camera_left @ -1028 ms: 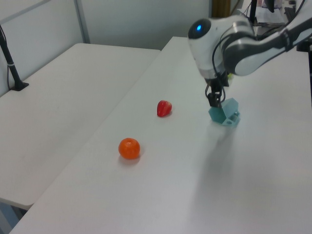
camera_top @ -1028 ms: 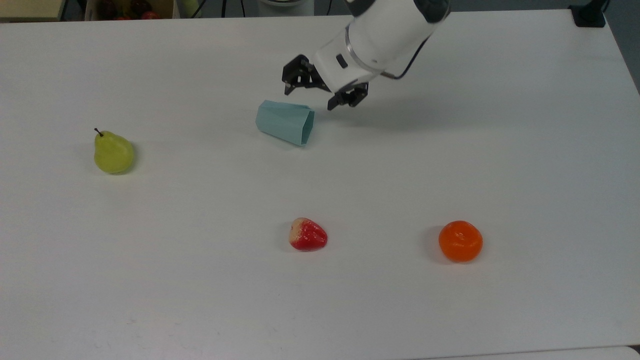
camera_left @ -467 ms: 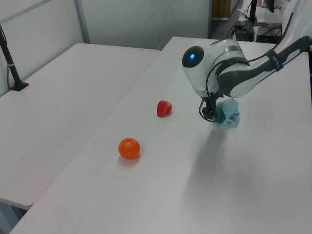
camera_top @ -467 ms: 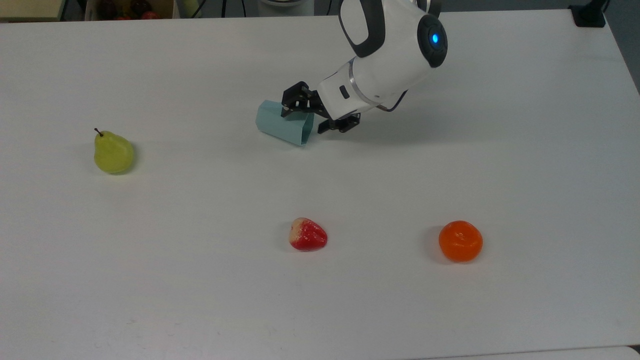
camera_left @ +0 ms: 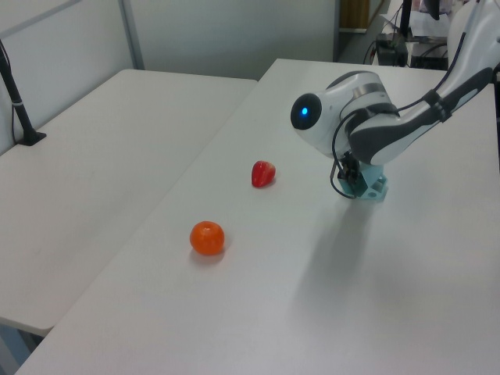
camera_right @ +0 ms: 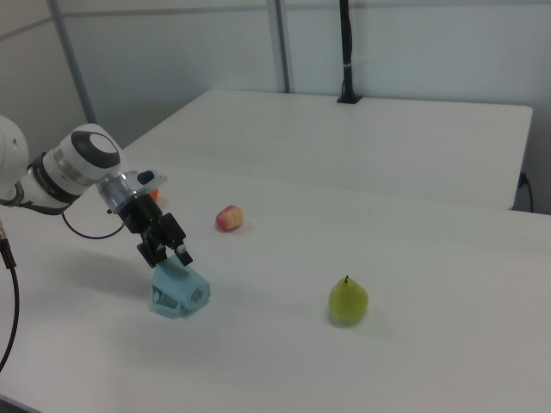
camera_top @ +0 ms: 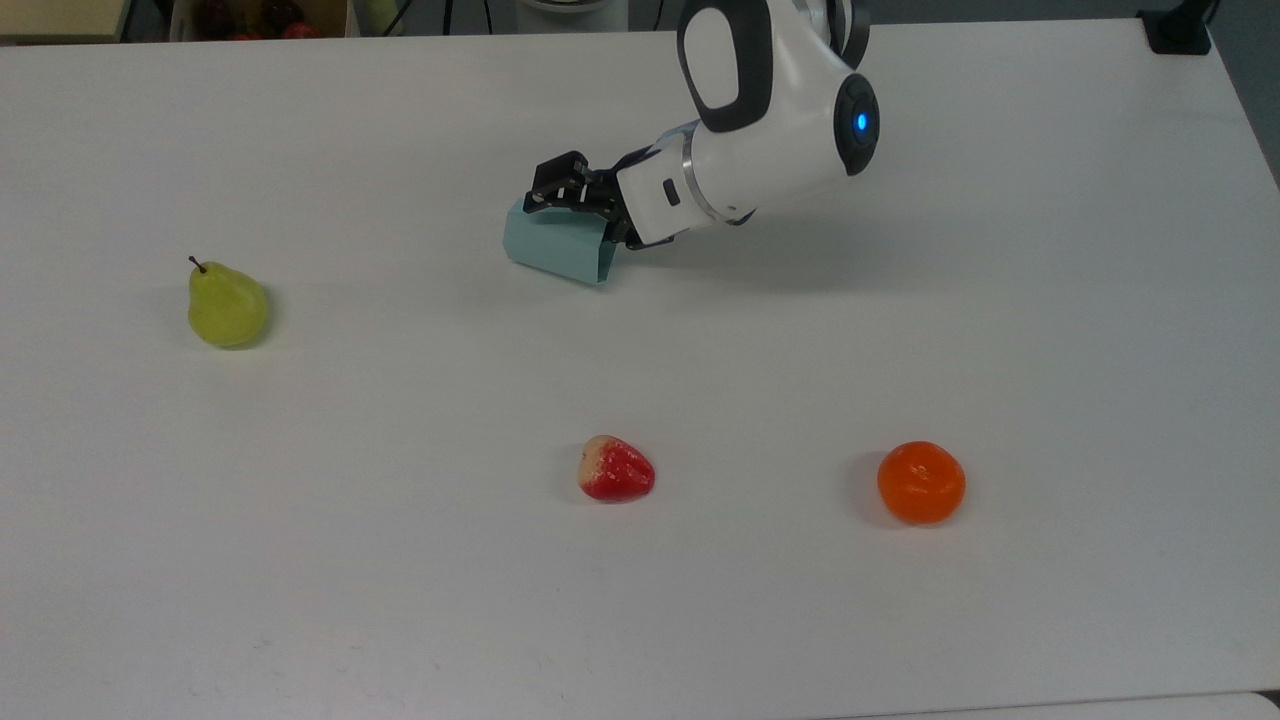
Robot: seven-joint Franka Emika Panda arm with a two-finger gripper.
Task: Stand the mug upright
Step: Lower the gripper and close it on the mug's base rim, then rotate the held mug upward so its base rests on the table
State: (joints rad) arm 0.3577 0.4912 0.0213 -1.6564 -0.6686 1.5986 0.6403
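White table [camera_top: 300, 560], no readable writing, mug [camera_top: 553, 247] on its side, gripper [camera_top: 578, 205] at mug's rim, finger state unclear, pear [camera_top: 226, 305] well apart.

mug [camera_top: 553, 248]: 1 | pear [camera_top: 227, 306]: 1 | strawberry [camera_top: 616, 469]: 1 | orange [camera_top: 921, 483]: 1

arm [camera_top: 760, 150]: white shell | black joints (blue light) | black gripper [camera_top: 575, 198]
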